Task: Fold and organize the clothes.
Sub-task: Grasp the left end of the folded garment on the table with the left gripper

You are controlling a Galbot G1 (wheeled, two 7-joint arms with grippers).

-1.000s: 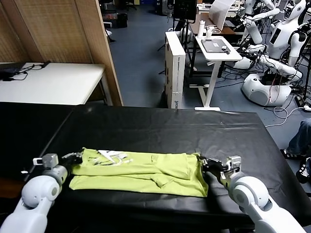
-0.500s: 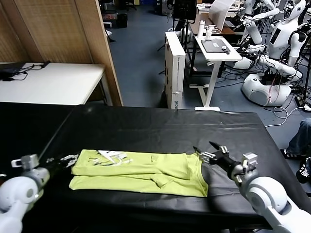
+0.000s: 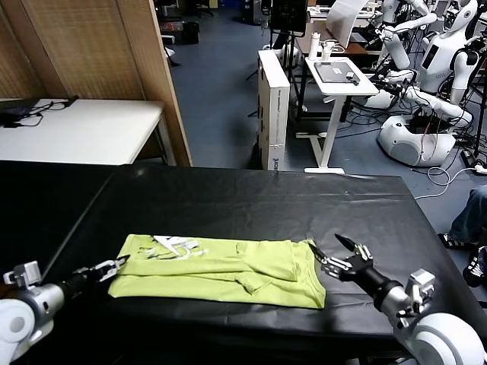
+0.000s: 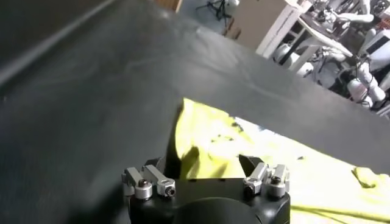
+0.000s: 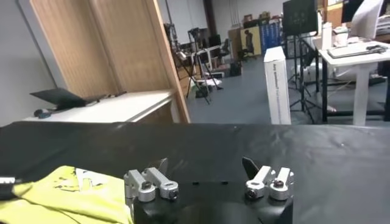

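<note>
1. The head view took in the whole lime-green T-shirt, folded into a long band across the black-draped table. The left wrist view caught only the shirt's near end, with a crumpled fold, while the right wrist view showed a large part of it.
2. The left pincer hung at the shirt's left end, its fingers spread apart and holding nothing, tips just beside the cloth edge.
3. The right pincer stood just off the shirt's right end, fingers likewise parted and empty, raised well above the table.
4. White print showed on the shirt's left part.
5. Beyond the table, the head view held a wooden partition, a white side table, a tall white box, a small white standing desk and white humanoid robots at far right.
6. Nothing lay between either pincer and the shirt.
</note>
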